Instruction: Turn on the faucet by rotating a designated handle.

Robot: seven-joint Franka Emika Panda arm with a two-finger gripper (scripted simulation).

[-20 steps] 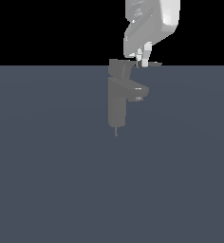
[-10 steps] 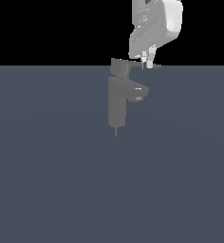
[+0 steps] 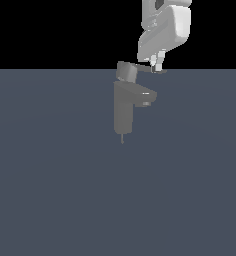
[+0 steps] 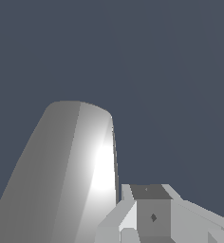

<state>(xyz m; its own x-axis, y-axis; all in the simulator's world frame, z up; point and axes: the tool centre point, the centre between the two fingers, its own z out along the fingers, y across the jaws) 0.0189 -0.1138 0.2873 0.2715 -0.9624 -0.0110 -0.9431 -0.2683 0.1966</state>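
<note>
1. Faucet (image 3: 124,112) upright near centre of the exterior view, just above middle; spout (image 3: 146,97) stubby, pointing toward 3 o'clock; cap (image 3: 126,71) blocky, on top of the column.
2. Handle (image 3: 146,68) thin and flat, running from the cap toward 3 o'clock, ending at about the horizon line.
3. Gripper (image 3: 157,65) down from 12 o'clock onto the handle's far tip; fingers (image 3: 159,62) apparently touching or just beside the bar; open or closed, cannot tell; too small in the exterior view, and no fingertips clear in the wrist view.
4. Wrist view: gripper's own grey parts along the bottom, and a broad bright grey surface (image 4: 71,166) close up; probably faucet, not certain.
5. Risks, as judgement: contact at the very tip, so easy to slide off the end once pushed; flat thin bar, little face to bear on, so fingers liable to ride over or under it; push aimed along the bar rather than across it would turn nothing; pressing down too hard could jam against the bar instead of rotating it.
</note>
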